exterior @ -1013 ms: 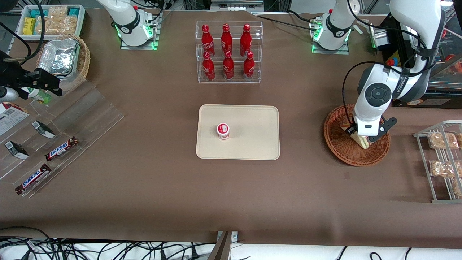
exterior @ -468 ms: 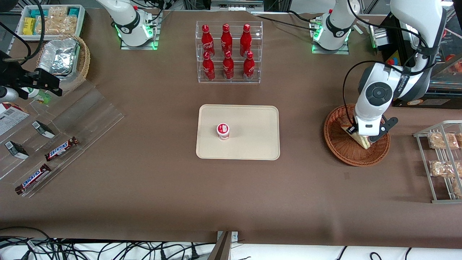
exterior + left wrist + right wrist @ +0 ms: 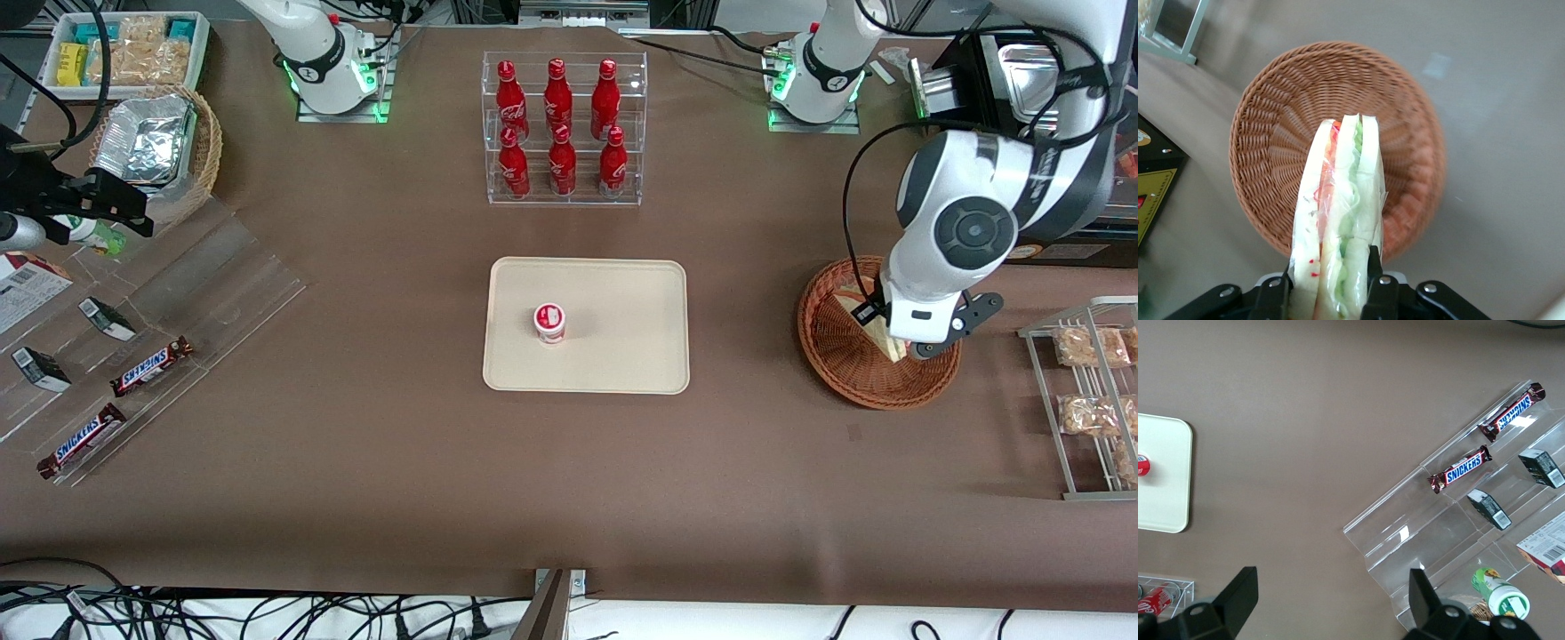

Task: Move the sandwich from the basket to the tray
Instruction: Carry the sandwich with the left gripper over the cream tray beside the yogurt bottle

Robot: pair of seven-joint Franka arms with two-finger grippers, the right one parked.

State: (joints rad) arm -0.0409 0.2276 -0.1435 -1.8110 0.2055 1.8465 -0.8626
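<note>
Clamped upright by its crust end between the two black fingers [image 3: 1373, 267], the clear-wrapped triangular wedge sandwich [image 3: 1338, 220] of white bread with green and pink-red filling hung just above the round reddish-brown woven wicker basket [image 3: 1405, 133], apparently clear of the weave. Closed on the sandwich, the working arm's claw [image 3: 1328, 290] held it edge-on with the layers standing vertical, a grip that seemed chosen so the fingers pressed the bread faces flat rather than crushing the filling.

From the front, the claw [image 3: 898, 342] and its load sat over the basket [image 3: 836, 373] at the working arm's end of the brown tabletop [image 3: 569, 480]. The flat rectangular cream-beige tray [image 3: 622, 293] with rounded corners lay well apart, near the middle of the tabletop, already carrying a small red-and-white lidded cup [image 3: 549, 322] on the part toward the parked arm's end; the bare part nearer the basket looked the likelier landing spot.

A clear acrylic rack of red bottles [image 3: 562, 129] stood farther from the front camera than the tray, off the likely carrying path. The transfer itself appeared already under way.
</note>
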